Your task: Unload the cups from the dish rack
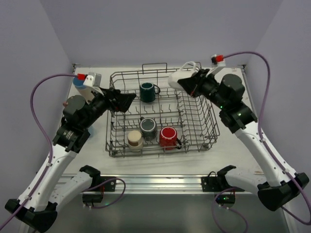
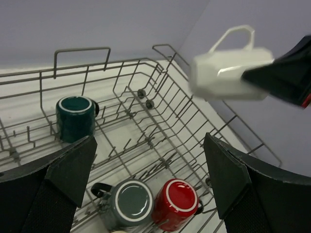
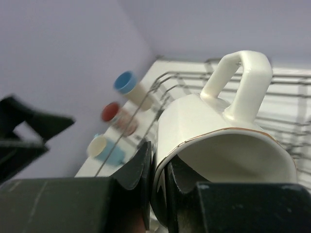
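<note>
Left claw (image 2: 150, 165): fingers stood wide apart with nothing between them, hanging over the left part of the dish rack (image 1: 199, 121).
Right claw (image 3: 155, 165): closed narrow on the wall of the white mug (image 3: 218, 141), one finger inside the mouth and one outside.
White mug: held clear above the rack's far right corner, lying on its side, mouth toward the right claw, handle on top.
Dark teal mug (image 2: 75, 118): in the rack, beyond the left claw's left finger, mouth up.
Dark grey mug (image 2: 130, 203): in the rack, below the gap of the left claw.
Red mug (image 2: 176, 204): just beside the grey mug, on the side nearer the right claw.
Beige cup (image 1: 134, 139): in the rack's near row, just beside the grey mug, on the side away from the right claw.
Blue cup (image 3: 125, 82): on the desk (image 1: 97, 145) outside the rack, behind the left claw's wrist, well apart from the right claw.
</note>
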